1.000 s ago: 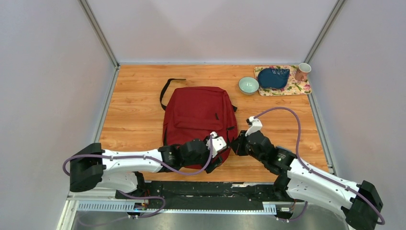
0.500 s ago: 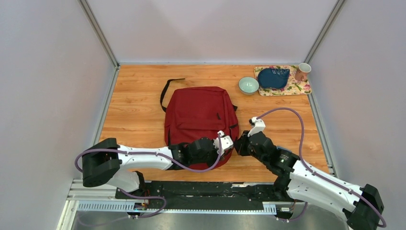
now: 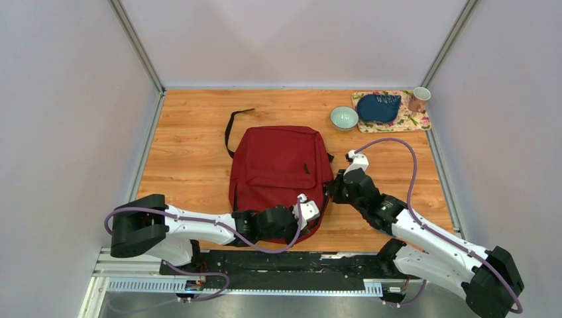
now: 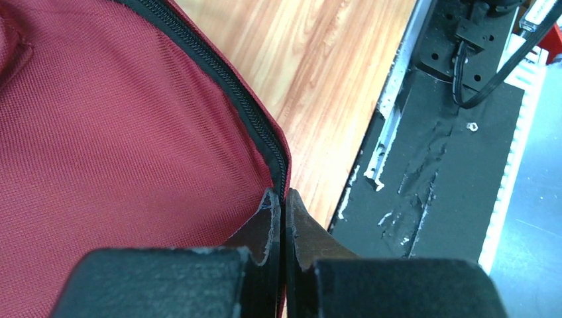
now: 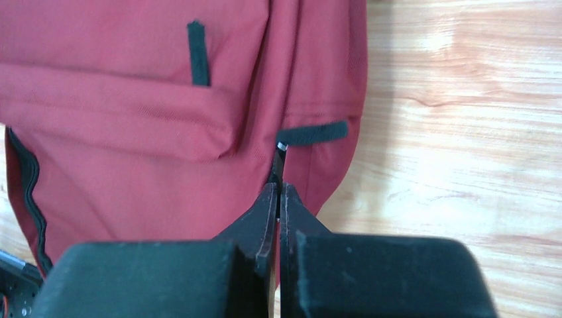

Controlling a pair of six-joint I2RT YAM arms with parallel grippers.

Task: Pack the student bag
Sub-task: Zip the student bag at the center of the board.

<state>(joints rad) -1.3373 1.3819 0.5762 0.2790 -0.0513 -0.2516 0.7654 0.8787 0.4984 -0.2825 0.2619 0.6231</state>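
While the red bag (image 3: 281, 169) lies flat in the middle of the desk (image 3: 185, 152), both claws are at its near half. The left claw (image 4: 281, 199) is pressed together, nipping the black zipper edge (image 4: 245, 112) at the bag's near corner. The right claw (image 5: 278, 191) is squeezed tight on the zip tab (image 5: 278, 159) at the bag's right side, just below a black strap loop (image 5: 321, 132).

Left arm (image 3: 199, 225) low, left claw (image 4: 281, 199) clamped on student bag (image 3: 278, 165); right arm (image 3: 424, 232) angled inward, right claw (image 5: 278, 191) clamped likewise.
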